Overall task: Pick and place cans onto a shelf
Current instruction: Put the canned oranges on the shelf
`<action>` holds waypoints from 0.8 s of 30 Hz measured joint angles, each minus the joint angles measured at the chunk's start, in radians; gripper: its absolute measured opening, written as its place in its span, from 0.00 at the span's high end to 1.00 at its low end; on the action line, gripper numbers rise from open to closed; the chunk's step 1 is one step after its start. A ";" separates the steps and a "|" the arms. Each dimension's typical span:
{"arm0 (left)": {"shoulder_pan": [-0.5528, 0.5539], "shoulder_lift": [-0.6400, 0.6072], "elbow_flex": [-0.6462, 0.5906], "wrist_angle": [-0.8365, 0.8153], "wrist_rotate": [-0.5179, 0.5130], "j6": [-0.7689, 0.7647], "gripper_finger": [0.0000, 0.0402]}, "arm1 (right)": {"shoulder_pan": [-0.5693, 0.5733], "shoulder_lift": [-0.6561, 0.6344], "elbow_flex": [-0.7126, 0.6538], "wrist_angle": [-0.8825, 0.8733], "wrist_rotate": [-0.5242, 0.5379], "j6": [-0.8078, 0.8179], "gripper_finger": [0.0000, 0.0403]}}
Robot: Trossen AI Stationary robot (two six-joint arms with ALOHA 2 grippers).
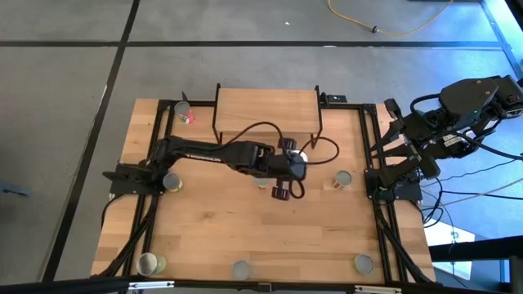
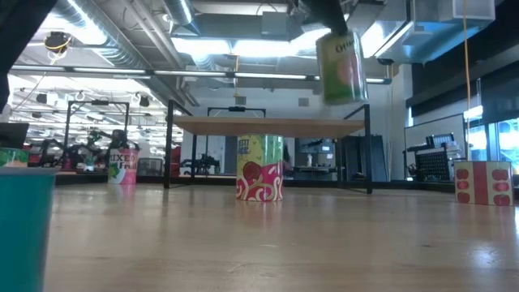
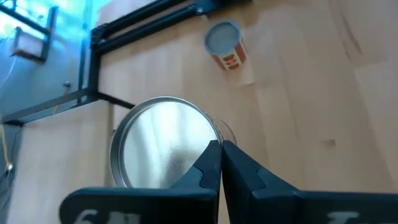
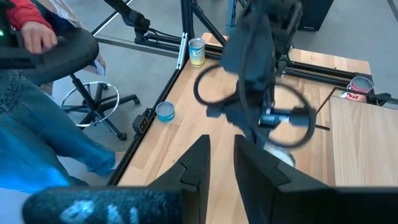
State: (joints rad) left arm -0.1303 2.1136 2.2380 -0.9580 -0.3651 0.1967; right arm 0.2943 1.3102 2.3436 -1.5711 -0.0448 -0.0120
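Green-labelled tin with a silver metal top (image 2: 340, 66) hangs upright in my left pincer (image 1: 296, 160), which is clamped on it, lifted just in front of the light wooden shelf on black legs (image 1: 266, 110). The shelf board lies straight ahead. A red-patterned can (image 2: 259, 168) stands on the surface below. My right pincer (image 4: 219, 163) waits parted, off to the side.
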 joint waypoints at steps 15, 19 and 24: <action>-0.058 -0.045 0.114 -0.231 -0.098 -0.299 1.00 | 0.000 0.000 0.000 0.000 0.001 0.003 0.82; -0.074 -0.071 0.115 -0.261 -0.157 -0.334 1.00 | 0.000 0.000 0.000 0.000 0.002 0.003 0.82; -0.067 -0.118 0.115 -0.357 -0.236 -0.412 1.00 | 0.000 0.001 0.000 0.000 0.001 0.003 0.82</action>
State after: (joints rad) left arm -0.1968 1.9951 2.3530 -1.3154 -0.6011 -0.2150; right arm 0.2942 1.3109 2.3436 -1.5707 -0.0434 -0.0087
